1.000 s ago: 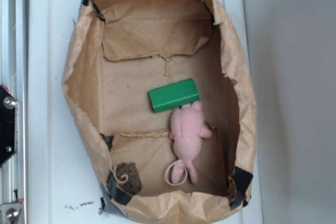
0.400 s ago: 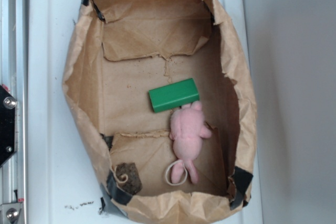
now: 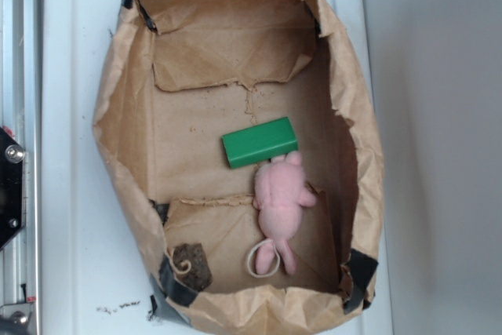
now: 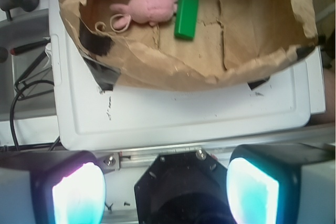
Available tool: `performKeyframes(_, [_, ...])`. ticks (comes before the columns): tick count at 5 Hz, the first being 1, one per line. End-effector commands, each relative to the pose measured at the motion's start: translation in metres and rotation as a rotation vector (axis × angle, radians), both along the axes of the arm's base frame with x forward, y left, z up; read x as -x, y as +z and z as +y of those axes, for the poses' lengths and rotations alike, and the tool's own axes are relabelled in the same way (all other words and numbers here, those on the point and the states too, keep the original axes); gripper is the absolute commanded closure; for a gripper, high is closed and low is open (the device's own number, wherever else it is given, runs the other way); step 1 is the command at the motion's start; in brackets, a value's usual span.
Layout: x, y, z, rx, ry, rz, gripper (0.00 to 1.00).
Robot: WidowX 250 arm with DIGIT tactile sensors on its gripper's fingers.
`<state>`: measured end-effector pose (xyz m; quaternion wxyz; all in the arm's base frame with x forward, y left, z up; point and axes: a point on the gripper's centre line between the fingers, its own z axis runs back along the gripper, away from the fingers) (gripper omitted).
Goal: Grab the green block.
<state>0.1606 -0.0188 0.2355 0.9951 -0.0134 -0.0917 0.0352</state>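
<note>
Basically nothing done yet; gripper (image 4: 165, 187) wide open, empty, well short of the paper bag (image 3: 118, 139); green block (image 3: 260, 143) untouched beside pink plush toy (image 3: 280, 203); approach, descent, grasp remain.

A white plastic tabletop (image 3: 78, 194) is seen, and 1 open, torn brown paper bag (image 3: 118, 139) is laid directly on it.

the green block (image 3: 260, 142) lies open from above on the floor of the paper bag (image 3: 118, 115), with bare floor on its far side and left. the pink plush toy (image 3: 280, 203) touches its near edge. the bag's tall crumpled walls ring everything.
</note>
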Motion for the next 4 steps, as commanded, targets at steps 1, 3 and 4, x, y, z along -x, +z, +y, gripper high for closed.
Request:
performKeyframes(1, [-0.039, 0.018, 0.012, 0.019, 0.053, -0.068, 0.00])
performKeyframes(3, [-0.089, -0.012, 0.021, -0.007, 0.025, -0.127, 0.00])
performKeyframes(4, [-0.109, -0.032, 0.023, -0.009, -0.039, -0.131, 0.00])
